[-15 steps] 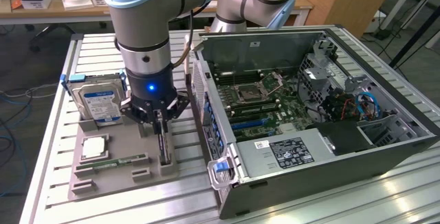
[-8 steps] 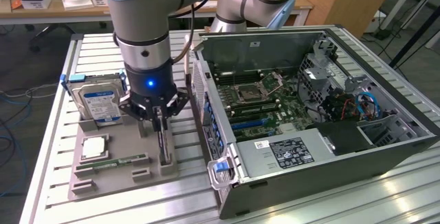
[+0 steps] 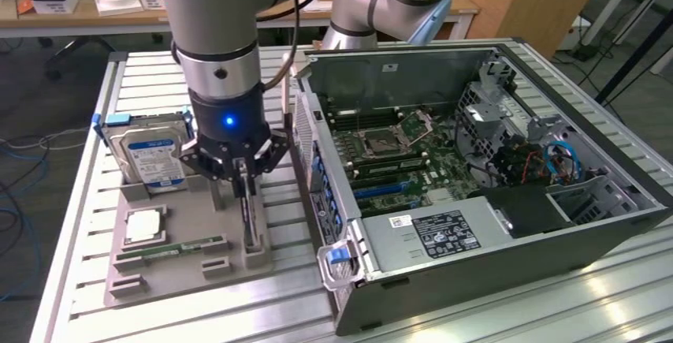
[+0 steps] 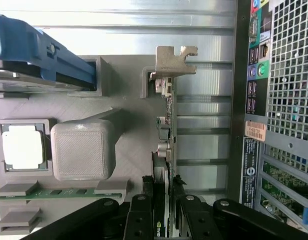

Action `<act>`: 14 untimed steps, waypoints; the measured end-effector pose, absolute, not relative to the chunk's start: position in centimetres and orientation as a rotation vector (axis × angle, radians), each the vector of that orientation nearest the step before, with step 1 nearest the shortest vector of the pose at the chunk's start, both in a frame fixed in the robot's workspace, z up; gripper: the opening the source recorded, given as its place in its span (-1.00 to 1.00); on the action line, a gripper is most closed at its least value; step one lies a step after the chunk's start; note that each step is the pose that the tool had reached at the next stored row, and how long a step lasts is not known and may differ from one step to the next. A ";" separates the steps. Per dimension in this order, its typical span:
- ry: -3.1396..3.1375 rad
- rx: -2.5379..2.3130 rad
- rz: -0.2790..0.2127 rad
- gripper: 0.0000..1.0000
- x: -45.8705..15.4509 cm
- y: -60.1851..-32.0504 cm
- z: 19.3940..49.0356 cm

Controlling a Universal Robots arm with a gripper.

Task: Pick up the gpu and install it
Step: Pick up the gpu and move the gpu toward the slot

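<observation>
The gpu [image 3: 250, 218] is a thin dark card standing on edge in a slot of the grey holder tray [image 3: 179, 268], on the exterior view's left of the open computer case [image 3: 505, 240]. My gripper [image 3: 244, 176] hangs straight above it. In the wrist view the gpu [image 4: 166, 130] runs edge-on away from the gripper [image 4: 164, 210], its silver bracket [image 4: 174, 60] at the far end. The black fingers [image 4: 144, 207] lie against both faces of the card, shut on it. The card's lower edge still sits in the tray.
The tray also carries a hard drive [image 3: 153, 158] standing upright, a square processor [image 3: 144, 226] and a narrow memory stick [image 3: 173, 248]. The case lies on its side with the motherboard [image 3: 410, 154] exposed. Its perforated rear wall [image 4: 288, 75] is close beside the card.
</observation>
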State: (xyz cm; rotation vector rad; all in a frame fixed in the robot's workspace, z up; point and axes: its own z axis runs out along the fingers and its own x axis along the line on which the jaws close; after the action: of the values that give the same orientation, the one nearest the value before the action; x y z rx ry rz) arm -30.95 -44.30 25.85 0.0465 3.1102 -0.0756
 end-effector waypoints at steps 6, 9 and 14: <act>3.110 0.047 -0.075 -0.48 -30.9 -44.3 26.7; 3.110 0.047 -0.075 -0.48 -30.9 -44.3 27.1; 3.110 0.047 -0.076 -0.48 -30.9 -44.3 27.6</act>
State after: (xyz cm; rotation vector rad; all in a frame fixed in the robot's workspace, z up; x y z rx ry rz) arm -30.95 -44.31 27.65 0.0465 3.1102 -0.0757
